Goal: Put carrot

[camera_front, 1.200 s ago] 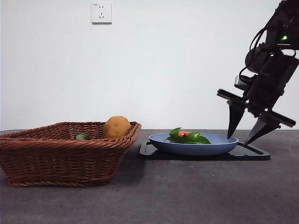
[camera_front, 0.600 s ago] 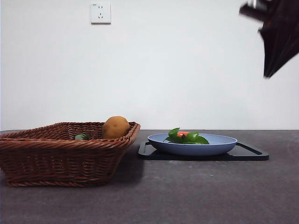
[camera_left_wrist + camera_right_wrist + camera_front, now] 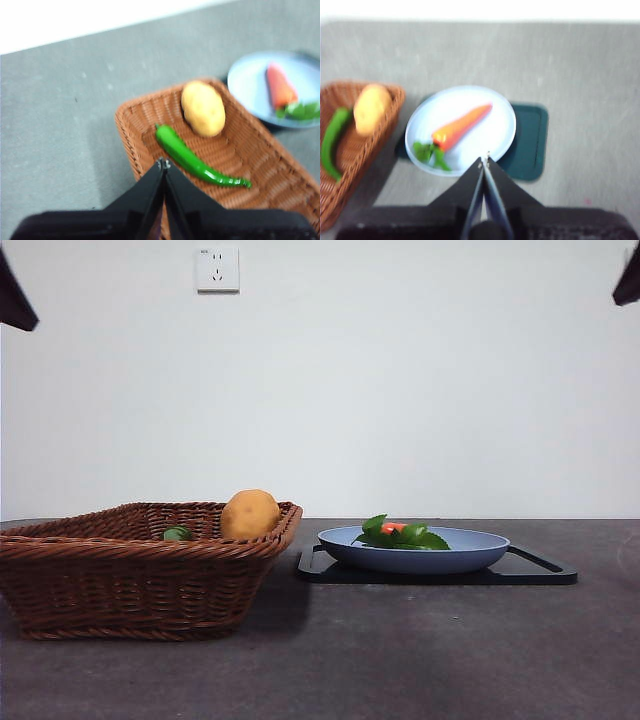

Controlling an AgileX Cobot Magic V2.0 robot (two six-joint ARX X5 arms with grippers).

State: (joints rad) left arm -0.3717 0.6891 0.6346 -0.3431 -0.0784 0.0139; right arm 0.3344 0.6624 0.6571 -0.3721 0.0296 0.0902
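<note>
We see the carrot point(image 3: 460, 126) lying flat on the blue plate point(image 3: 497, 142), which rests on the dark tray point(image 3: 530, 145) beside the basket point(image 3: 260, 165). Its long axis runs across the plate's middle, leaves toward the rim nearest the basket. Our right gripper point(image 3: 484, 161), jaws pressed together and empty, hangs high and to the right of the plate, nearer than the left gripper point(image 3: 163, 164), likewise clenched, over the basket.

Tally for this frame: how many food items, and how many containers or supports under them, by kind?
Carrot, on the plate: 1
Potato, in the basket: 1
Green chili pepper, in the basket: 1
Wicker basket: 1
Blue plate: 1
Black tray, under the plate: 1
Total: 6
</note>
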